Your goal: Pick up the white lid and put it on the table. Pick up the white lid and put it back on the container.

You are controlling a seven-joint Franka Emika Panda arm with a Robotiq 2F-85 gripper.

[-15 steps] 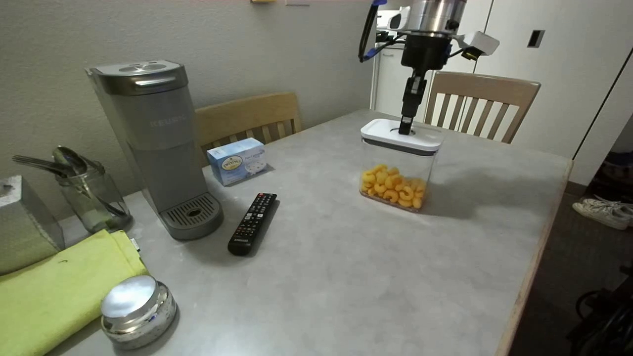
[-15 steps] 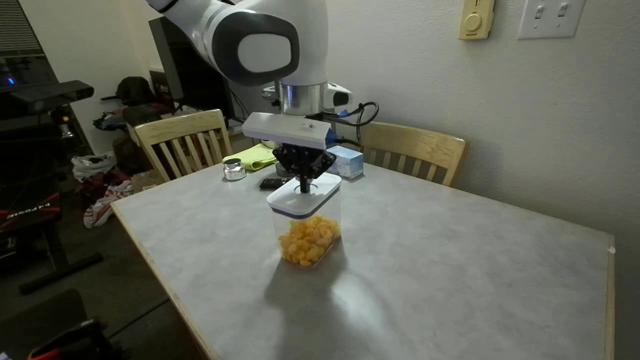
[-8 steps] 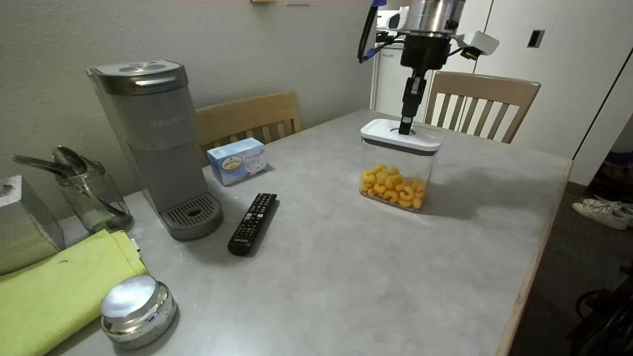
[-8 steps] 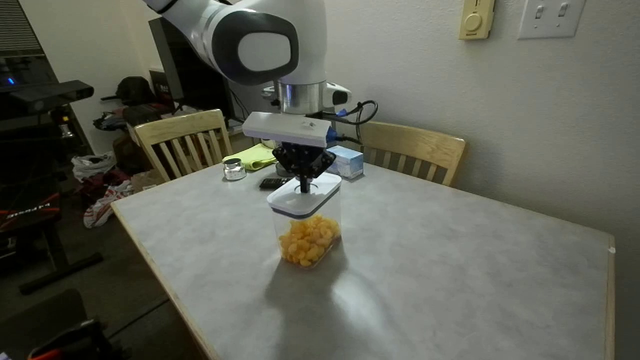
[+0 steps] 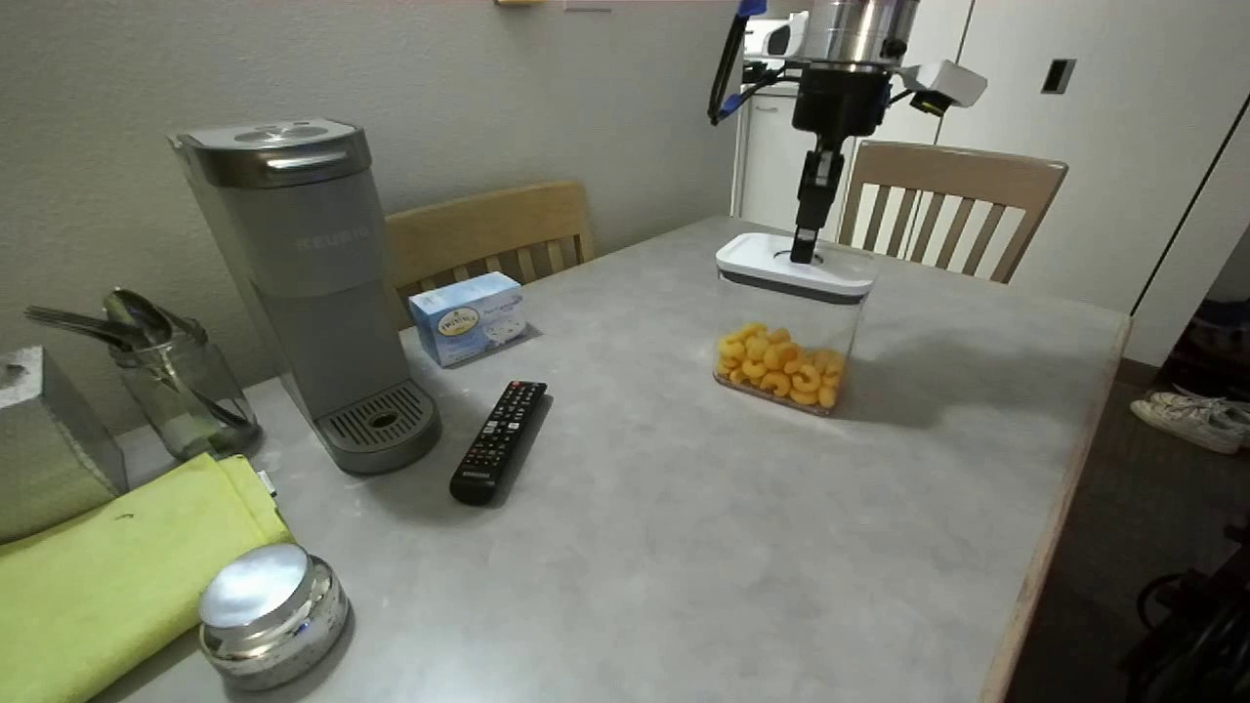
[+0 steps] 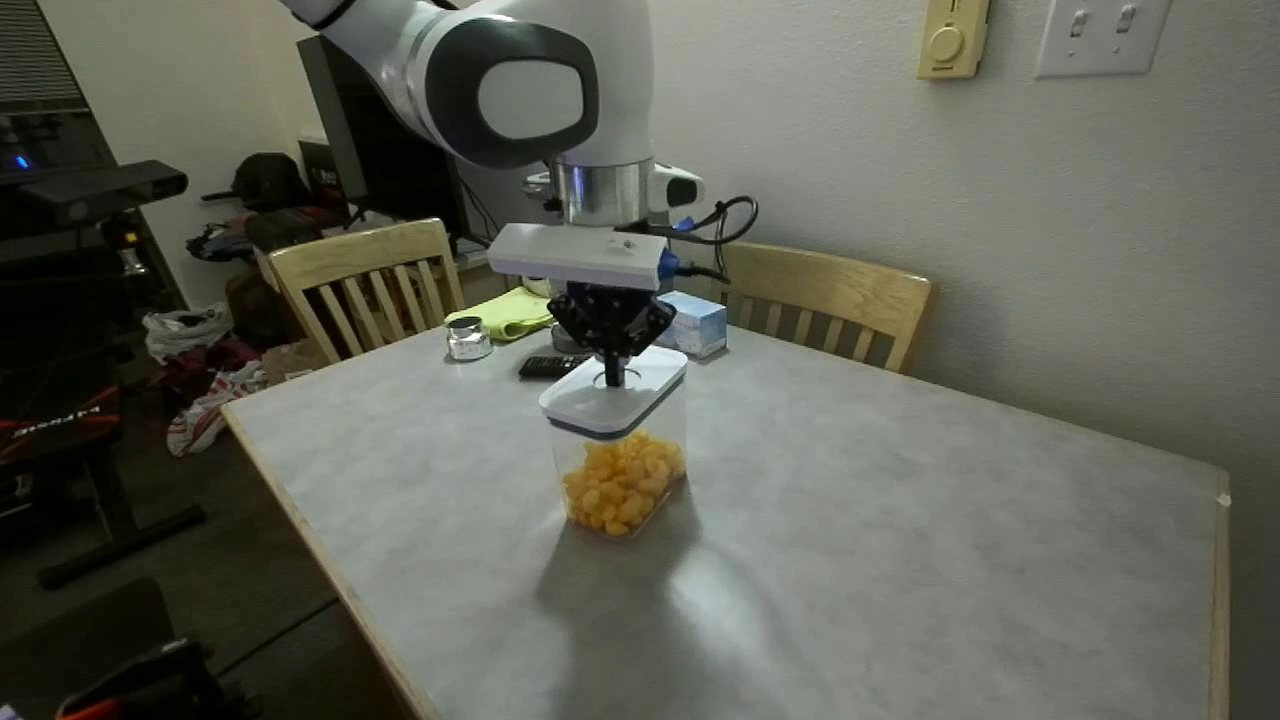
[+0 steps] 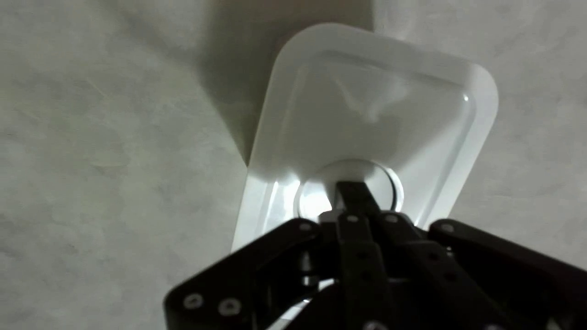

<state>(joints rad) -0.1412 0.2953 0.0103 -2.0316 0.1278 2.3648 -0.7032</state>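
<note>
Lid sits on the container, which stands on the table, at the upper right of an exterior view; from where I stand, either the whole job lies ahead or it's nearly done, I can't tell which. The arm hangs overhead, gripper pointing straight down, jaws clenched on nothing visible, tips apparently touching the round button.

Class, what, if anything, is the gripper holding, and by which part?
Nothing: the gripper is shut, fingertips on the round button of the white lid.
</note>
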